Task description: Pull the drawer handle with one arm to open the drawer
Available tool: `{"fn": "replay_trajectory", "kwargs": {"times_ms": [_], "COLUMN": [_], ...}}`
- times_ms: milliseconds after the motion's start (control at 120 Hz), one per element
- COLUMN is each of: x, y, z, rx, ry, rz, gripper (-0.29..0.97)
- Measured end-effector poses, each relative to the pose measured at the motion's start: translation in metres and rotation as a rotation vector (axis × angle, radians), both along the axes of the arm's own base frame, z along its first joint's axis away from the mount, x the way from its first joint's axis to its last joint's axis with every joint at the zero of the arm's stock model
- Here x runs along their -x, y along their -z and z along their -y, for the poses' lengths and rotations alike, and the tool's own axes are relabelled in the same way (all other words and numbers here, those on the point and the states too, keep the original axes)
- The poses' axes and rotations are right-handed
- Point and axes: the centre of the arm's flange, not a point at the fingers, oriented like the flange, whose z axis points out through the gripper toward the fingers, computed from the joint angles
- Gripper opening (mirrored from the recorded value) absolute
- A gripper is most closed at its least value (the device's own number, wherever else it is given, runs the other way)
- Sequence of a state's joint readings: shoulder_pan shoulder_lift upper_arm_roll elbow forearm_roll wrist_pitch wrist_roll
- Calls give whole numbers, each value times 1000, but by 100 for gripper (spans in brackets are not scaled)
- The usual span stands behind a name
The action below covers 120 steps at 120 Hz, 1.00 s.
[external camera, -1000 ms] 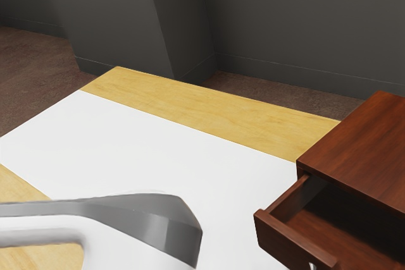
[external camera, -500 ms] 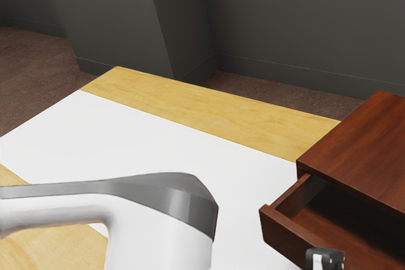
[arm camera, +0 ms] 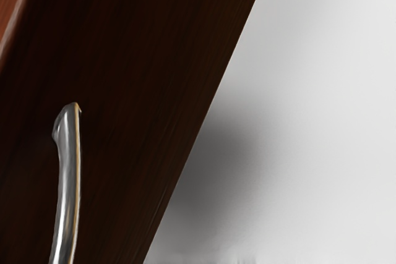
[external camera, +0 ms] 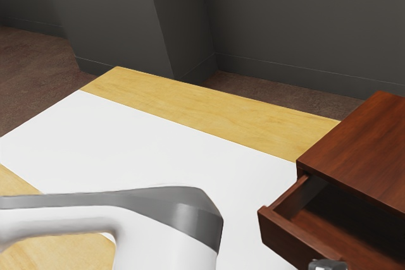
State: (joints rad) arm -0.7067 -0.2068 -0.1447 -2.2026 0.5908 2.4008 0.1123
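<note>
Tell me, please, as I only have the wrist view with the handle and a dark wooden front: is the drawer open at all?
Observer: Yes. In the exterior view the drawer stands partly pulled out of its cabinet, and a gap shows its inside.
Operator: Thank you. Is anything lying in it?
Observer: I see nothing in the part of the inside that shows; the rest is hidden under the cabinet's top.
Operator: And where is the hand?
Observer: A grey piece of the hand shows at the drawer's front, at the exterior view's lower edge.
</note>
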Motion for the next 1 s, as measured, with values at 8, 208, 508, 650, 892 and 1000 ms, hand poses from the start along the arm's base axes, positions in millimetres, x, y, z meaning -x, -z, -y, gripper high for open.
{"fn": "replay_trajectory", "kwargs": {"times_ms": [8, 208, 508, 650, 892, 1000], "x": [0, 22, 42, 51, 74, 79], "y": [0, -5, 2, -1, -4, -3], "z": [0, 7, 1, 0, 3, 0], "rx": [0, 2, -12, -5, 9, 10], "ry": [0, 20, 17, 18, 37, 36], "rz": [0, 10, 9, 14, 22, 25], "gripper": [68, 66, 68, 66, 64, 64]}}
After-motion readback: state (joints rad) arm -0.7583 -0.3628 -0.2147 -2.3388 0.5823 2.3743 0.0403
